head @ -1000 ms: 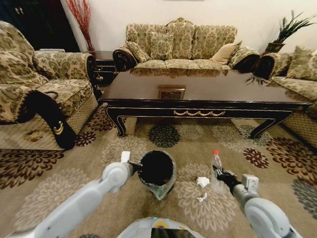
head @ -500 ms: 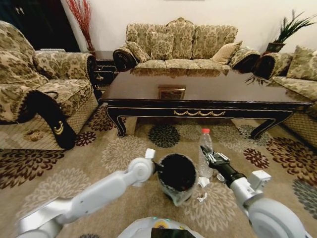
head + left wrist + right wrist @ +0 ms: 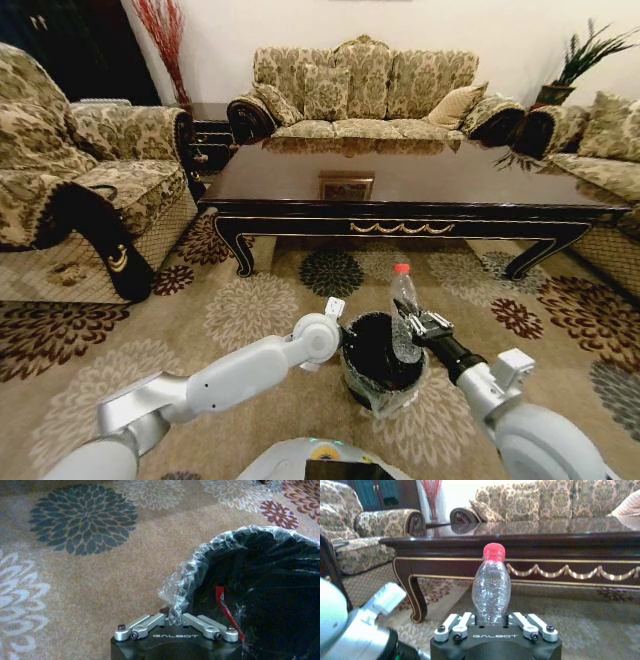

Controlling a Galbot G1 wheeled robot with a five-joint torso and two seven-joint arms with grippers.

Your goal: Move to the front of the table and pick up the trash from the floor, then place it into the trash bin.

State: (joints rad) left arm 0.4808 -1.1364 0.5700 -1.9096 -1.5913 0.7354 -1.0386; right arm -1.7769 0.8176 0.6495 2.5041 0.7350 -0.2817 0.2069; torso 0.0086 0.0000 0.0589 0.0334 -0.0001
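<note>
Right end effector [image 3: 412, 322] clamps clear bottle [image 3: 403, 318] above trash bin [image 3: 372, 392]; left end effector [image 3: 174, 624] pinches liner [image 3: 181, 588].

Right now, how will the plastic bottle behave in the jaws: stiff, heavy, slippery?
The bottle looks empty and clear, so probably light. Its dented walls suggest it may crush under the right gripper. Held upright over the trash bin, it could slip.

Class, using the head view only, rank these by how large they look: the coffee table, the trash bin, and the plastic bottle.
1. Coffee table, largest.
2. Trash bin.
3. Plastic bottle, held in the right claw, smallest.
The bin and bottle sit nearer the camera, yet the order is clear.
</note>
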